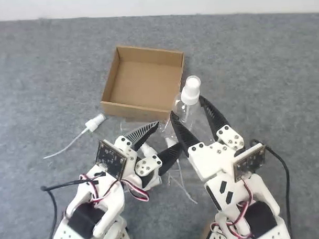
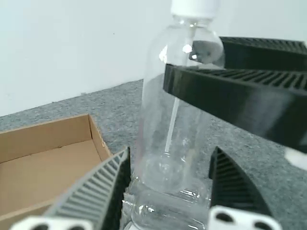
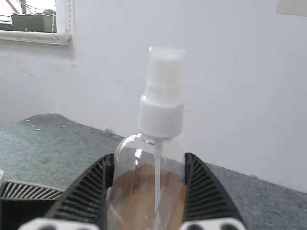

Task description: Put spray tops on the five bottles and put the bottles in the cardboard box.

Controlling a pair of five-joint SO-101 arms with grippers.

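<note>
Bottle [image 1: 188, 101] pinched upright in right tool [image 1: 187, 108], left tool [image 1: 168, 135] spread; lift clear, carry over cardboard box [image 1: 141, 108], lower gently, release.

A grey carpeted desk [image 1: 262, 68] carries a box [image 1: 142, 81] at twelve o'clock and a loose spray top [image 1: 94, 123] at nine.

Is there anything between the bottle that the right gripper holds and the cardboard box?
Nothing visible. The bottle in the right gripper is just beside the cardboard box; only the box's wall on that side lies between.
</note>
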